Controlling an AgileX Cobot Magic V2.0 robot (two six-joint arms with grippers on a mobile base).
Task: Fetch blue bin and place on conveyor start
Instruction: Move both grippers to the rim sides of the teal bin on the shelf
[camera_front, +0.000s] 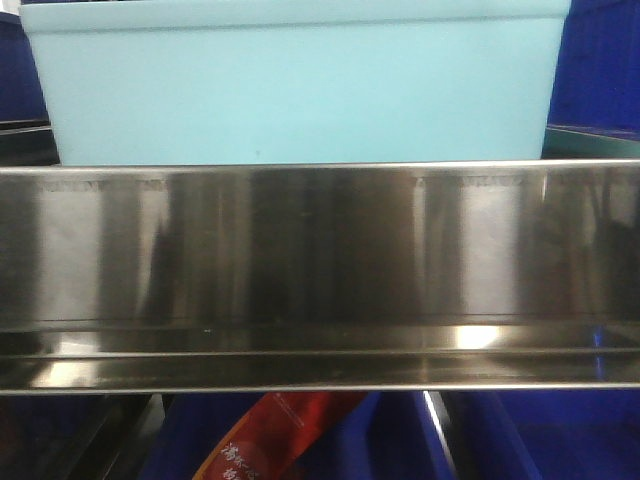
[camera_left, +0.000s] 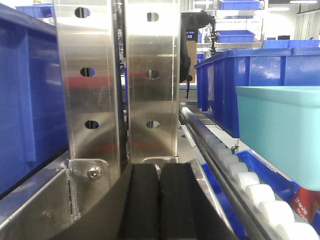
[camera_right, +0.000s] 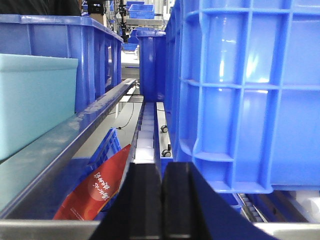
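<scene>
The blue bin (camera_front: 300, 85) is a pale turquoise tub standing on the shelf just behind the stainless steel rail (camera_front: 320, 260). Its wall shows at the right of the left wrist view (camera_left: 280, 135) and at the left of the right wrist view (camera_right: 35, 100). My left gripper (camera_left: 159, 172) is shut with nothing in it, to the left of the bin and facing the perforated steel uprights (camera_left: 120, 75). My right gripper (camera_right: 162, 172) is shut and empty, to the right of the bin, beside a dark blue bin. The conveyor start is out of view.
Glossy dark blue bins flank the pale one: (camera_left: 250, 85), (camera_left: 25, 100), (camera_right: 250, 95), (camera_right: 85, 55). A track of white rollers (camera_left: 250, 190) runs along the lower shelf. A red packet (camera_right: 97, 187) lies in a blue crate below, also seen under the rail (camera_front: 270, 440).
</scene>
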